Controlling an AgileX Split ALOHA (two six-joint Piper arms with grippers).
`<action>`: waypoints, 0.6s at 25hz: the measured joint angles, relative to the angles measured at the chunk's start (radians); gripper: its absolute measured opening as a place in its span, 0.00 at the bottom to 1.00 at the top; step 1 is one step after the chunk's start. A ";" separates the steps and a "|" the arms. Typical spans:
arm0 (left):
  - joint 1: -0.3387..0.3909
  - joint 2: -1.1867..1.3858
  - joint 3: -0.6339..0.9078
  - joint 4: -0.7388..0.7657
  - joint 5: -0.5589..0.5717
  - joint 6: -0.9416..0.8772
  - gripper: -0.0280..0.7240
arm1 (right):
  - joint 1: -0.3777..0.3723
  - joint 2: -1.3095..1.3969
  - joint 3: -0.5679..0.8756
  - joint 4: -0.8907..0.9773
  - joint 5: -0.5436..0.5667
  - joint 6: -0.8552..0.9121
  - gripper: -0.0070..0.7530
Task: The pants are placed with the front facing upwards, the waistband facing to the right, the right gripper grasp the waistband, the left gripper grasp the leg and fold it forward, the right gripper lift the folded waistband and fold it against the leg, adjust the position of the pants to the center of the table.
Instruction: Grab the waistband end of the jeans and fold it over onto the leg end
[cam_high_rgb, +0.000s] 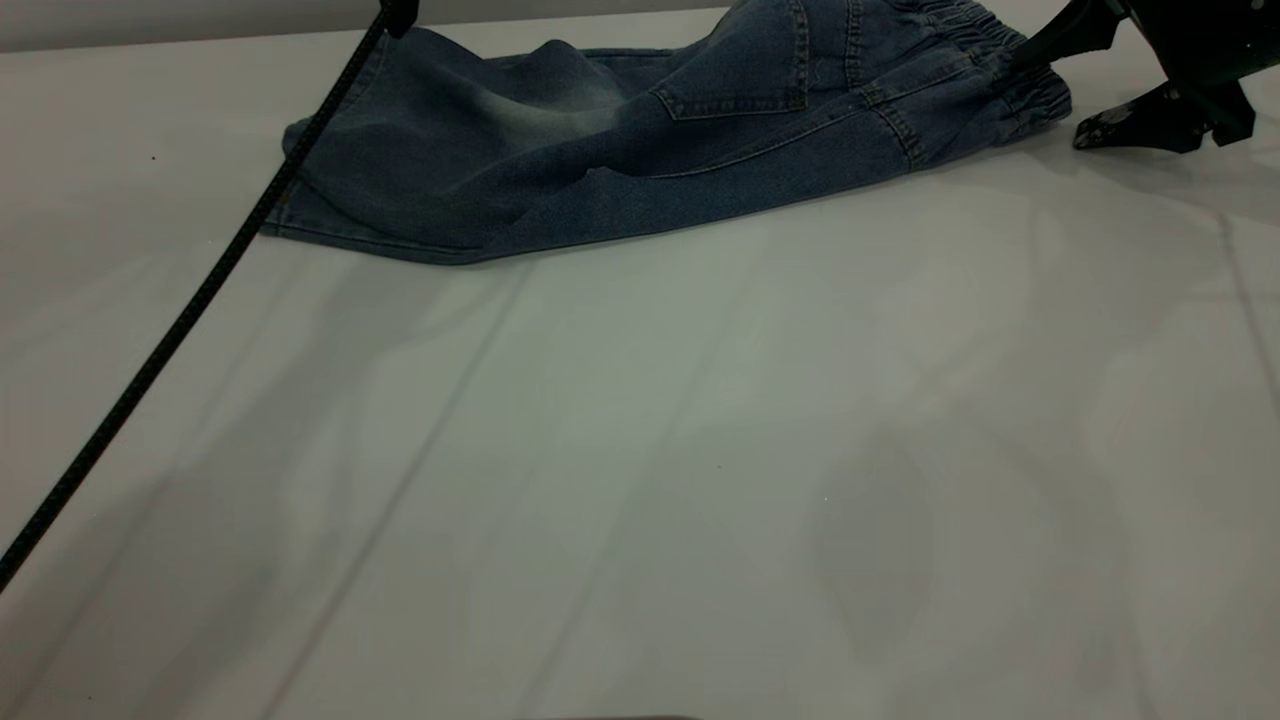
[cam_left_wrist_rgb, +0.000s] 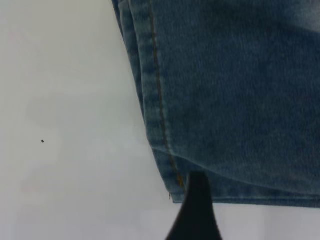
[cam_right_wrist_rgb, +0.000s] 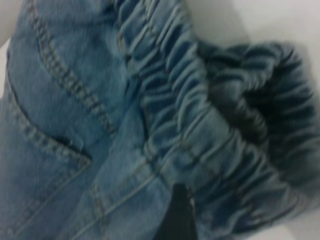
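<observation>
The pants (cam_high_rgb: 600, 150) lie flat at the far side of the table (cam_high_rgb: 640, 450), legs to the left and a patch pocket (cam_high_rgb: 740, 70) facing up. The gathered waistband (cam_high_rgb: 975, 40) is at the right end. My right gripper (cam_high_rgb: 1045, 100) stands open around the waistband's end, one finger (cam_high_rgb: 1060, 35) on top of the band and the other on the table beside it. In the right wrist view one finger (cam_right_wrist_rgb: 175, 210) lies on the ruffled waistband (cam_right_wrist_rgb: 200, 130). My left gripper (cam_left_wrist_rgb: 248, 200) is open at the leg hem (cam_left_wrist_rgb: 160, 115), with one finger (cam_left_wrist_rgb: 195, 205) showing and nothing held.
A black braided cable (cam_high_rgb: 180, 320) runs slantwise from the top edge, over the leg end, down to the left edge. The white table spreads wide in front of the pants, with faint creases in its cover.
</observation>
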 joint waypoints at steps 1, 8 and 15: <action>0.000 0.000 0.000 0.000 -0.004 0.001 0.78 | 0.000 0.000 0.000 0.015 -0.008 -0.010 0.78; 0.000 0.000 0.000 -0.019 -0.014 0.002 0.78 | 0.000 0.057 -0.011 0.211 0.033 -0.114 0.78; 0.000 0.000 0.000 -0.022 -0.034 0.003 0.78 | -0.001 0.124 -0.019 0.344 0.180 -0.192 0.76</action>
